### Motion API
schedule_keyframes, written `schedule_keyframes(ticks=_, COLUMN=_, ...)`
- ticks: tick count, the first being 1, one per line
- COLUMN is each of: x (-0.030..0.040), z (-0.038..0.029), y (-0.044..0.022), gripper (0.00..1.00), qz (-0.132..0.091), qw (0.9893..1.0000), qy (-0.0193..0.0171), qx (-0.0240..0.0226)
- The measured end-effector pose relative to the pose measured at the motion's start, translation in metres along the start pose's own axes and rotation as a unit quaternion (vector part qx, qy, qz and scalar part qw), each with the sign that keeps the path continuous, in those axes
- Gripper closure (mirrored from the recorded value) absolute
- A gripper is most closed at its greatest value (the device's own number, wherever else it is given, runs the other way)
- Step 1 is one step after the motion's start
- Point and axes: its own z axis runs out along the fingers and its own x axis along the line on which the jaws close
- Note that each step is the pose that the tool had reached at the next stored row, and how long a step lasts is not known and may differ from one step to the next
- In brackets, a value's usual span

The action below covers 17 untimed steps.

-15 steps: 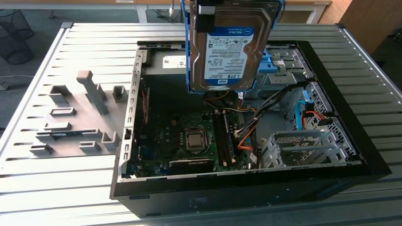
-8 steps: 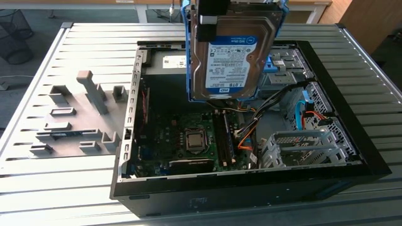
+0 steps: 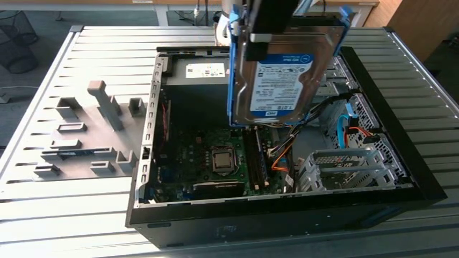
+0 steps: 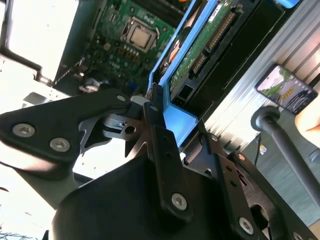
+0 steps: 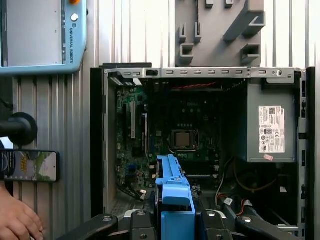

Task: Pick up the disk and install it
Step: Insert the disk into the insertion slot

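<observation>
The disk (image 3: 283, 75), a silver hard drive with a white-and-blue label and blue rails, hangs upright above the open computer case (image 3: 423, 183). My gripper (image 3: 267, 32) is shut on its upper edge. In the second wrist view the black fingers (image 4: 152, 120) clamp the blue rail (image 4: 175, 112), and the disk's green circuit board (image 4: 200, 50) faces the camera. The first wrist view has the disk's blue rail (image 5: 172, 195) edge-on between the gripper (image 5: 172, 222) parts, over the motherboard (image 5: 182, 137).
Inside the case are a grey power-supply box (image 3: 197, 70), the motherboard (image 3: 215, 156), orange and blue cables (image 3: 344, 129) and a perforated metal drive cage (image 3: 344, 166). A grey fixture plate (image 3: 86, 134) lies at the exterior view's left. A teach pendant (image 5: 42, 35), a phone (image 5: 30, 165) and a hand (image 5: 17, 220) are beside the case.
</observation>
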Motion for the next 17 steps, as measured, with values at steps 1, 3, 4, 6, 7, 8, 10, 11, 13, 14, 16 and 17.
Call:
schedule_keyframes(ticks=1, x=0.0, z=0.0005, y=-0.0044, gripper=0.64, qz=0.0, qw=1.0, qy=0.0001, qx=0.0)
schedule_keyframes(ticks=3, x=0.0, z=0.0018, y=-0.0132, gripper=0.64, qz=0.0, qw=1.0, qy=0.0, qx=0.0)
schedule_keyframes(ticks=4, x=0.0003, z=0.0026, y=-0.0173, gripper=0.64, qz=0.0, qw=1.0, qy=0.0, qx=0.0)
schedule_keyframes(ticks=6, x=0.0026, z=0.0036, y=-0.0202, gripper=0.64, qz=0.0, qw=1.0, qy=0.0001, qx=-0.0001)
schedule_keyframes(ticks=7, x=0.0045, z=0.0042, y=-0.0206, gripper=0.64, qz=0.0, qw=1.0, qy=0.0, qx=0.0)
schedule_keyframes(ticks=8, x=0.0067, z=0.0048, y=-0.0209, gripper=0.64, qz=0.0, qw=1.0, qy=0.0, qx=0.0)
schedule_keyframes(ticks=10, x=0.0122, z=0.0062, y=-0.0213, gripper=0.64, qz=0.0, qw=1.0, qy=-0.0002, qx=0.0)
schedule_keyframes(ticks=11, x=0.0148, z=0.0071, y=-0.0217, gripper=0.64, qz=0.0, qw=1.0, qy=-0.0002, qx=0.0)
schedule_keyframes(ticks=13, x=0.0191, z=0.0087, y=-0.0231, gripper=0.64, qz=0.0, qw=1.0, qy=-0.0002, qx=0.0)
schedule_keyframes(ticks=14, x=0.0213, z=0.0095, y=-0.0239, gripper=0.64, qz=0.0, qw=1.0, qy=-0.0002, qx=0.0)
schedule_keyframes(ticks=16, x=0.0253, z=0.0113, y=-0.0263, gripper=0.64, qz=0.0, qw=1.0, qy=-0.0003, qx=0.0)
schedule_keyframes(ticks=17, x=0.0265, z=0.0121, y=-0.0283, gripper=0.64, qz=0.0, qw=1.0, qy=-0.0003, qx=0.0)
